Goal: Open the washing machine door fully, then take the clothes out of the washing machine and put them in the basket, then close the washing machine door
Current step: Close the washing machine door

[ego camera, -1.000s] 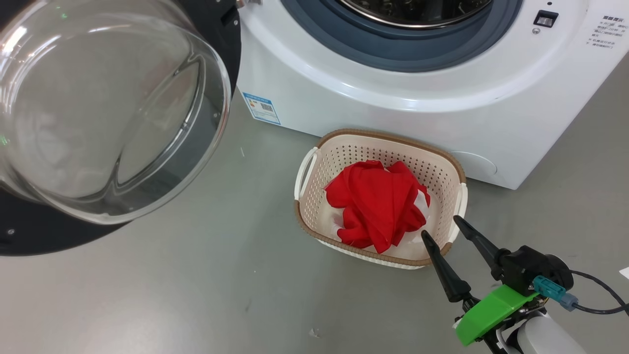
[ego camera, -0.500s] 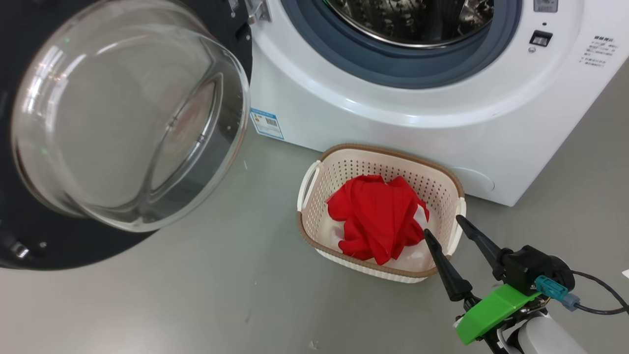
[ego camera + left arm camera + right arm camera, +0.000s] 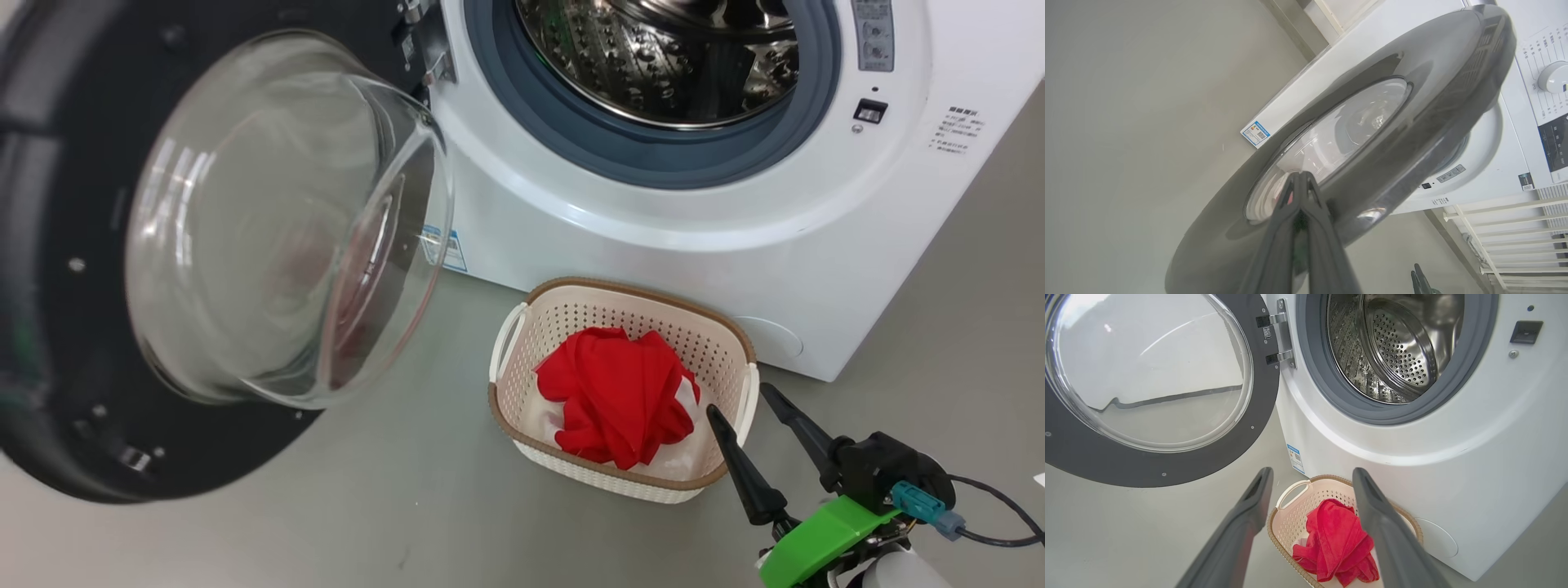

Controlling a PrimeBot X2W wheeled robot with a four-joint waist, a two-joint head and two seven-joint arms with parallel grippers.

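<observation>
Near right: right gripper (image 3: 737, 398), fingers spread wide, gripping nothing, tips just above the near right corner of the basket (image 3: 522, 359). Just beyond the tips: the basket on the grey floor (image 3: 326, 506), close against the front of the washing machine (image 3: 653, 245), cream with a brown rim. Inside the basket: the clothes (image 3: 616, 392), a bunched red heap with white showing at its right and lower edges. Left of the basket and a little apart from it: the washing machine door (image 3: 65, 327), swung out to the left on its metal hinge (image 3: 1278, 335), clear glass bowl bulging towards the basket side. On the door's outer side, in the left wrist view: left gripper (image 3: 1300, 176), fingers pressed together, nothing between them, tips at the glossy black face beside the edge of the glass; contact not certain. Farthest: grey gasket (image 3: 637, 163) and dimpled steel drum (image 3: 653, 57), mouth uncovered, with a small blue label (image 3: 453, 249) low on the machine's left front.
</observation>
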